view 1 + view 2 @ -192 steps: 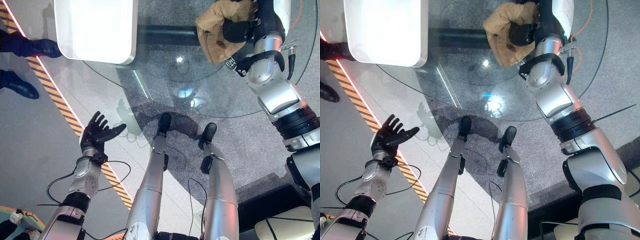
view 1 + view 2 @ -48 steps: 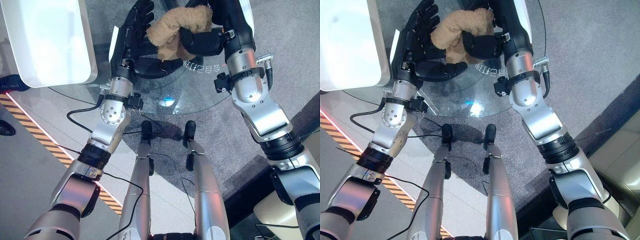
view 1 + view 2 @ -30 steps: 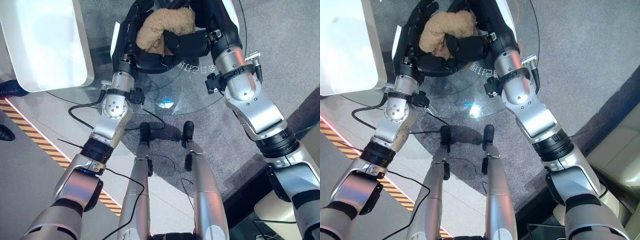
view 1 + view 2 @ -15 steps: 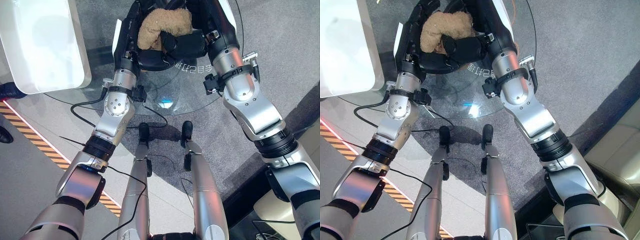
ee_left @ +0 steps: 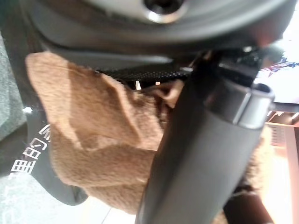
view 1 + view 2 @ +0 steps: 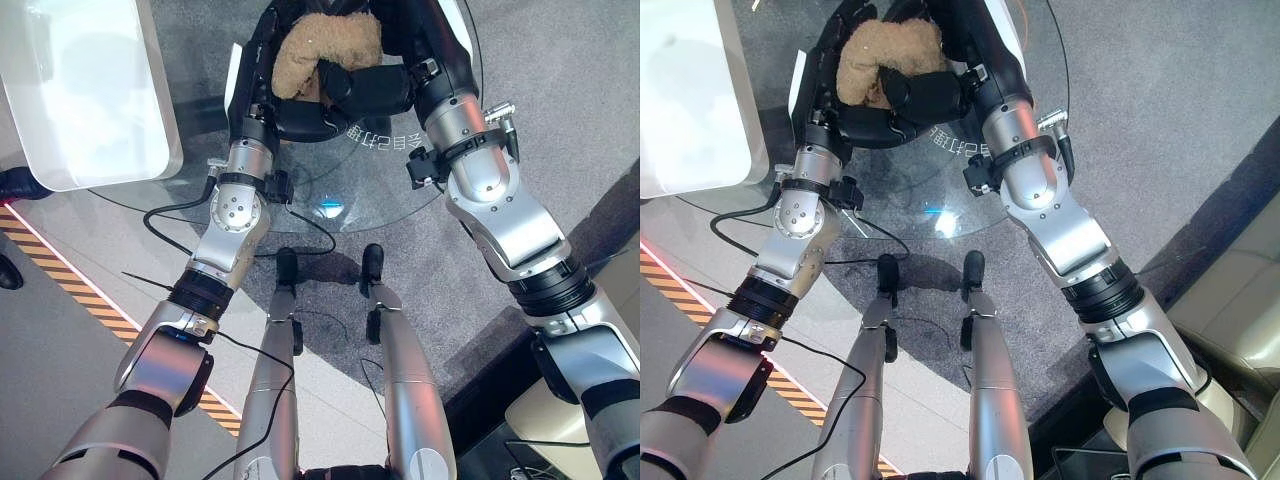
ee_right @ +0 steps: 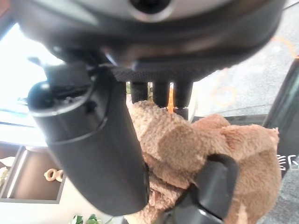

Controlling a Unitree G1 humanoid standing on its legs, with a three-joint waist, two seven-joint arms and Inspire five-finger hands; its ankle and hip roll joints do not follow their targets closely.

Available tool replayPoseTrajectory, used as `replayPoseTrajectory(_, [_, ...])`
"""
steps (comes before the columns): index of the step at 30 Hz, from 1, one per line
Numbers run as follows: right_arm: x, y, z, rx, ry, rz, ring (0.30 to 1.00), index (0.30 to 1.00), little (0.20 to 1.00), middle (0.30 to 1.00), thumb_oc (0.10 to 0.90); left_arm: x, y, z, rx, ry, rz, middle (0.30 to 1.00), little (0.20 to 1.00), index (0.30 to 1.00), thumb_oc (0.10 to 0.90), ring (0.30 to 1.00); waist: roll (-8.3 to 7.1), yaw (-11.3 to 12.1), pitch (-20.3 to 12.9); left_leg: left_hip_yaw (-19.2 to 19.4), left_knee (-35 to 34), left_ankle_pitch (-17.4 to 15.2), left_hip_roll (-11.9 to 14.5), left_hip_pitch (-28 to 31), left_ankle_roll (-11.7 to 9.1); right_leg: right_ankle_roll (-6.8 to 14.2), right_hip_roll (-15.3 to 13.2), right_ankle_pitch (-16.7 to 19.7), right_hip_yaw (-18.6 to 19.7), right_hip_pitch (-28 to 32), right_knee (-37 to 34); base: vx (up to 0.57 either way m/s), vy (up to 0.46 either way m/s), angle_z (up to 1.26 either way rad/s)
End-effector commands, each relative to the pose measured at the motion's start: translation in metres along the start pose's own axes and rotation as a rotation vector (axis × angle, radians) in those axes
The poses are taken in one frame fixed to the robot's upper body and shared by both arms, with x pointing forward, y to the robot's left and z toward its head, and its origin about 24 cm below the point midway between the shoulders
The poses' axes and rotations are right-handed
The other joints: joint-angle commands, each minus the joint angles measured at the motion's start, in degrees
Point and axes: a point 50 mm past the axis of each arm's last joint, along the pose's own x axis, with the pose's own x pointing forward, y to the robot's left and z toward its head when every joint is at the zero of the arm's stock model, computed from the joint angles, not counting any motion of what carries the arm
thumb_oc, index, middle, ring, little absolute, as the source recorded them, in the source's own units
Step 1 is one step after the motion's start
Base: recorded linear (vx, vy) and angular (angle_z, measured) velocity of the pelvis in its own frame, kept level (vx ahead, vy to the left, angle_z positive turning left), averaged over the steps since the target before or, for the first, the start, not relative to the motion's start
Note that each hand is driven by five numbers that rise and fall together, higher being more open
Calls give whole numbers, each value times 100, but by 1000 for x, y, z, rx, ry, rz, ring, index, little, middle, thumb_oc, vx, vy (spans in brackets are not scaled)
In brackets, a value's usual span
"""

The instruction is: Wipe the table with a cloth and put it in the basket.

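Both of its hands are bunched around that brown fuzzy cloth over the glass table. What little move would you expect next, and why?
Probably the left hand closes on the brown cloth, while the right hand keeps hold of it. The right hand clasps it above the glass table, and the left hand is still open around it.

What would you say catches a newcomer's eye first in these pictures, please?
First, the fluffy tan cloth, bunched up between the left hand and the right hand above the far part of the round glass table. Both hands are around it, as the wrist views show from close up. Next comes the big white rounded-corner slab lying to the robot's left of the hands.
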Motion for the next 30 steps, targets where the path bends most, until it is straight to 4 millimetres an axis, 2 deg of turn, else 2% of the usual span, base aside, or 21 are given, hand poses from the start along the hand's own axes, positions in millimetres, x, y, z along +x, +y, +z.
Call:
replayPoseTrajectory(1, [-8, -11, 146, 184, -691, 4, 300, 300, 200, 300, 100, 21, -23, 52, -18, -240, -100, 900, 900, 900, 800, 900, -126, 67, -148, 31, 112, -345, 76, 298, 28, 264, 217, -308, 356, 494, -128, 0, 0, 0])
replayPoseTrajectory(2, [-8, -11, 146, 185, -692, 5, 300, 300, 200, 300, 100, 21, -23, 52, -18, -240, -102, 900, 900, 900, 800, 900, -130, 67, -148, 30, 112, -347, 78, 297, 27, 263, 216, -308, 357, 496, -133, 0, 0, 0])
replayPoseTrajectory(3, [-8, -11, 147, 187, -693, 5, 300, 300, 200, 300, 100, 21, -23, 52, -19, -240, -106, 808, 793, 808, 693, 808, -133, 69, -148, 30, 106, -347, 80, 300, 28, 262, 214, -308, 355, 498, -138, 0, 0, 0])
replayPoseTrajectory(4, [-8, -11, 147, 188, -695, 5, 300, 300, 200, 300, 100, 21, -23, 52, -22, -239, -112, 632, 587, 632, 487, 632, -134, 68, -148, 28, 105, -346, 80, 300, 26, 262, 215, -305, 357, 496, -139, 0, 0, 0])
replayPoseTrajectory(5, [-9, -11, 147, 190, -697, 4, 300, 300, 200, 300, 100, 21, -24, 51, -22, -238, -118, 486, 417, 486, 317, 486, -131, 70, -148, 30, 106, -345, 82, 301, 26, 261, 210, -304, 356, 499, -142, 0, 0, 0])
replayPoseTrajectory(7, [-10, -11, 147, 193, -704, 3, 300, 300, 200, 300, 100, 19, -25, 50, -22, -236, -129, 385, 299, 385, 199, 385, -123, 66, -148, 29, 118, -348, 80, 293, 27, 258, 208, -304, 355, 490, -134, 0, 0, 0])
replayPoseTrajectory(8, [-10, -11, 147, 194, -705, 3, 300, 300, 200, 300, 100, 19, -25, 50, -22, -236, -129, 300, 200, 300, 100, 300, -123, 66, -148, 30, 120, -348, 80, 292, 26, 258, 209, -303, 355, 490, -134, 0, 0, 0])
replayPoseTrajectory(30, [-9, -5, 150, 199, -705, 33, 300, 300, 200, 300, 100, 21, -31, 54, -120, -252, -176, 300, 200, 300, 100, 300, -107, 41, -148, 35, 101, -343, 87, 320, 12, 256, 189, -303, 374, 527, -170, 0, 0, 0])
